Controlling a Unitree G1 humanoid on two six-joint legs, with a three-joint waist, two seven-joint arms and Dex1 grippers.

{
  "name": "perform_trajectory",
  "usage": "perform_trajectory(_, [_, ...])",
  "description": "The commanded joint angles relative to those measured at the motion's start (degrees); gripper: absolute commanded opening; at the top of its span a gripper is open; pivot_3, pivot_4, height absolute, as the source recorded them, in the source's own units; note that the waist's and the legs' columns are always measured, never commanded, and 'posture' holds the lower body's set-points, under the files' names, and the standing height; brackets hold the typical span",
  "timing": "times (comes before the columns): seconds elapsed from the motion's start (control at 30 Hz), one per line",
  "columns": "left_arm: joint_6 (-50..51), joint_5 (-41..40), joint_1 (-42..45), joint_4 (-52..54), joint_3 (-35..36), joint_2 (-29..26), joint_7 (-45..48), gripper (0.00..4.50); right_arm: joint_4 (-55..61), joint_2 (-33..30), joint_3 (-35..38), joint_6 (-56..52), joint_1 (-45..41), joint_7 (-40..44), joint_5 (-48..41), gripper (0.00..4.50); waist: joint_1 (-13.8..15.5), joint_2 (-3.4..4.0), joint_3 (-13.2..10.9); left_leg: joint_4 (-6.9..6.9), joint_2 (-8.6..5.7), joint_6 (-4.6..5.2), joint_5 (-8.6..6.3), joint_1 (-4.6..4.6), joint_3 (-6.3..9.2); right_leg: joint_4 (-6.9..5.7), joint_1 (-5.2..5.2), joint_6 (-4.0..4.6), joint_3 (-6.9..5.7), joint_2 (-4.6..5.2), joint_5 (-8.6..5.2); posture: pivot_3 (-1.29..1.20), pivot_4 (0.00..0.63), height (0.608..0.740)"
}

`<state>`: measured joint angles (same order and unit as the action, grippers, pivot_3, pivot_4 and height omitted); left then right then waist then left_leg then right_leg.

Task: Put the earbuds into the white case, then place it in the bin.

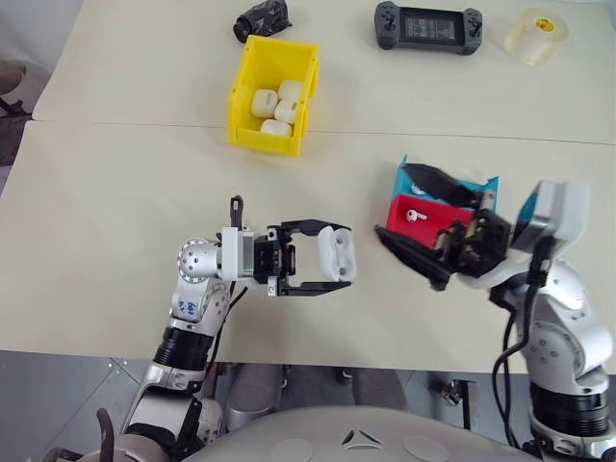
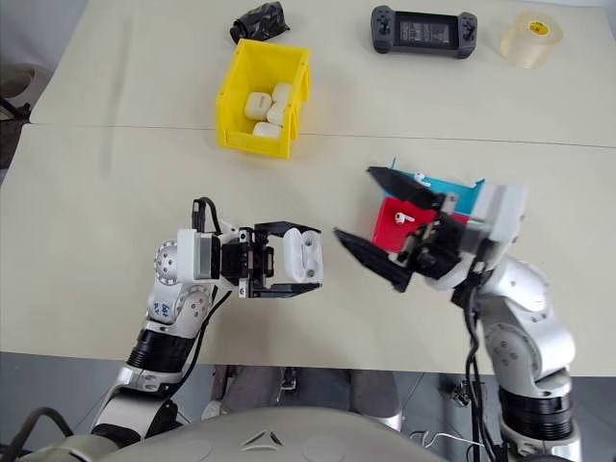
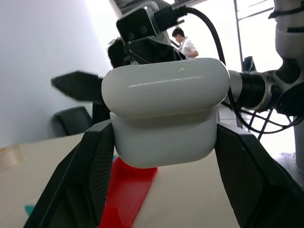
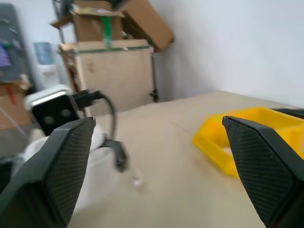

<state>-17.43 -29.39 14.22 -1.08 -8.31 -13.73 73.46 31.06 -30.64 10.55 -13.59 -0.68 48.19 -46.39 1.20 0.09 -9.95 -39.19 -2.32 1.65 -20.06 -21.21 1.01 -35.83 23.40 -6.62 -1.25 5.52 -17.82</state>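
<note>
Earbud case, small glossy white rounded plastic (image 1: pixel 336 254), lid looking open, sitting clamped in left gripper (image 1: pixel 332 259) above beige tabletop (image 1: pixel 115 192); binning left to do. Right gripper (image 1: pixel 423 223) hanging wide apart, empty, beside shallow red tray (image 1: pixel 399 210) holding one tiny white earbud (image 1: pixel 415 216), blue tray (image 1: pixel 472 187) behind. Bright yellow tall-walled plastic bin (image 1: pixel 244 101) well apart, already holding several white cases; path looking open. Black handheld console (image 1: pixel 428 27), tape roll (image 1: pixel 536 36), crumpled black thing (image 1: pixel 262 17) lying far off.

Left wrist: case (image 3: pixel 164 109) pinched between fingers (image 3: pixel 80 180).

Right wrist: jaws spread, yellow bin (image 4: pixel 237 137) ahead.
</note>
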Motion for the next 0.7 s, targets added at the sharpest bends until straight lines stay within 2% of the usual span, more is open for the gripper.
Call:
perform_trajectory(0.03, [-1.5, -0.6, -1.2, 1.3, 1.1, -0.9, 0.5, 2.86, -1.1, -3.4, 6.2, 2.3, 2.1, 3.8, 0.3, 4.49, 0.1, 0.0, 0.0, 0.01, 0.01, 0.0, 0.0, 0.0, 0.0, 0.0, 0.0, 0.0, 0.0, 0.0, 0.0, 0.0, 0.15, 0.74])
perform_trajectory(0.13, [-2.4, -0.6, -1.7, 1.3, 1.4, -1.1, 0.5, 2.86, -6.2, -7.6, 12.1, 5.0, 7.4, 9.7, 3.2, 4.49, 0.5, 0.0, 0.0, 0.01, -0.02, 0.03, -0.01, 0.0, 0.02, 0.03, -0.06, 0.0, -0.02, 0.03, 0.0, 0.0, 0.15, 0.74])
perform_trajectory(0.33, [-4.0, 0.0, -0.7, 0.4, 1.7, -0.2, -0.5, 2.86, -15.0, -8.4, 19.9, 12.1, 13.1, 13.2, 7.8, 4.49, 0.2, 0.0, 0.0, 0.01, -0.02, 0.14, -0.07, 0.03, -0.02, 0.1, -0.12, -0.03, 0.01, 0.02, 0.02, 0.0, 0.15, 0.74])
perform_trajectory(0.57, [-4.7, 0.2, -0.2, 0.1, 1.6, 0.2, -1.3, 2.86, -24.0, -7.8, 23.9, 22.4, 18.3, 17.1, 13.7, 4.49, 0.2, 0.02, 0.0, 0.01, 0.01, 0.08, -0.02, 0.11, -0.1, 0.04, -0.13, -0.03, 0.07, 0.0, 0.02, 0.0, 0.15, 0.74])
perform_trajectory(0.7, [-4.6, 0.2, 0.9, -0.8, 1.6, 0.0, -1.1, 2.86, -25.0, -7.5, 24.1, 24.1, 19.1, 16.7, 13.7, 4.49, 0.2, 0.02, 0.0, 0.01, -0.01, 0.09, -0.03, 0.11, -0.1, 0.06, -0.14, -0.03, 0.09, 0.02, 0.02, 0.0, 0.15, 0.74])
